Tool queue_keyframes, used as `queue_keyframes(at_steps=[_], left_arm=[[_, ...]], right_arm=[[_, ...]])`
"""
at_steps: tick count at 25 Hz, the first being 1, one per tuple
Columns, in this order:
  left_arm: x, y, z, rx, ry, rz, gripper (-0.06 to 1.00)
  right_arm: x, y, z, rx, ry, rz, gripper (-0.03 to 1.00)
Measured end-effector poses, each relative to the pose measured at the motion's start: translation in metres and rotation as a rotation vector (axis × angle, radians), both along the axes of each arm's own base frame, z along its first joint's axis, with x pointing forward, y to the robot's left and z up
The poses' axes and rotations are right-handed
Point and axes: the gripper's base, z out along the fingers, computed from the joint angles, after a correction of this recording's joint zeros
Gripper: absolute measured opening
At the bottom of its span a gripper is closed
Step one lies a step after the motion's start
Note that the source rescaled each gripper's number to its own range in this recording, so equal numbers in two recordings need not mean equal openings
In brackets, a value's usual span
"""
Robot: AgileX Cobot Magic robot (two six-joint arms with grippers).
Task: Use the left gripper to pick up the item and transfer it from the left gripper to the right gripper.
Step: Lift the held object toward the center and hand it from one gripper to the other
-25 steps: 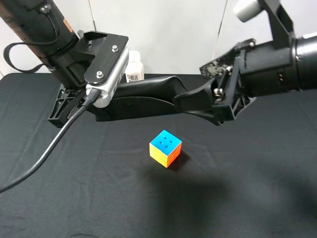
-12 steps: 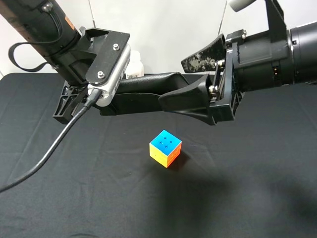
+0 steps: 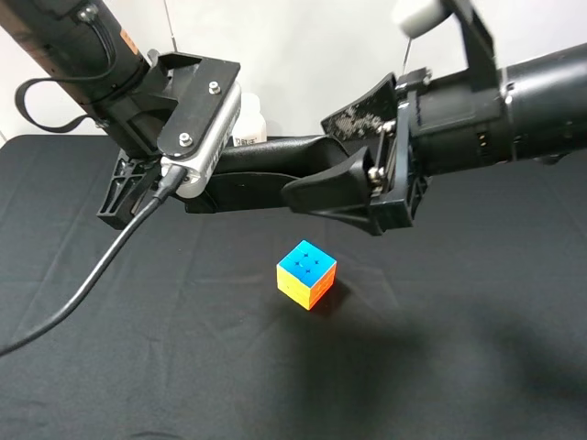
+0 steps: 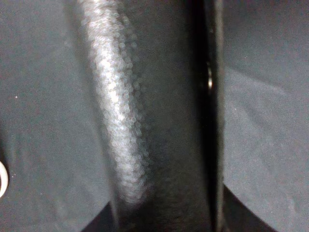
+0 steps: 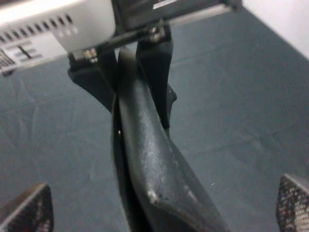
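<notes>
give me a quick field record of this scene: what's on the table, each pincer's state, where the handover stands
on the table: puzzle cube, resting on the black cloth, touched by neither arm
left pincer: shut on a black case, held level above the cloth, pointing toward the right arm
right pincer: open, holding nothing, its fingers appear to flank the black case's free end
background: white bottle behind the left arm
task status: black case picked up, handover to the right pincer under way, cube in neither pincer
</notes>
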Motion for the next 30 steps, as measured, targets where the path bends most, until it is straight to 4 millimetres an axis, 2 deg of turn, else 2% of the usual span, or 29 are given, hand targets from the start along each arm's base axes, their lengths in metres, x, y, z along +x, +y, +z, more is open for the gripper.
queue_keyframes(at_steps=[21, 28, 29, 30], left_arm=[[0.001, 0.000, 0.000, -0.004, -0.009, 0.000, 0.01], [0.001, 0.000, 0.000, -0.004, -0.009, -0.001, 0.01], [0.001, 0.000, 0.000, -0.004, -0.009, -0.001, 0.01], [0.001, 0.000, 0.000, -0.004, -0.009, -0.001, 0.01]], right_arm=[[0.013, 0.020, -0.026, 0.082, 0.055, 0.117, 1.00], [0.014, 0.022, -0.026, 0.102, 0.054, 0.125, 1.00], [0.014, 0.022, -0.025, 0.106, 0.055, 0.123, 0.98], [0.014, 0.022, -0.025, 0.111, 0.054, 0.119, 0.87]])
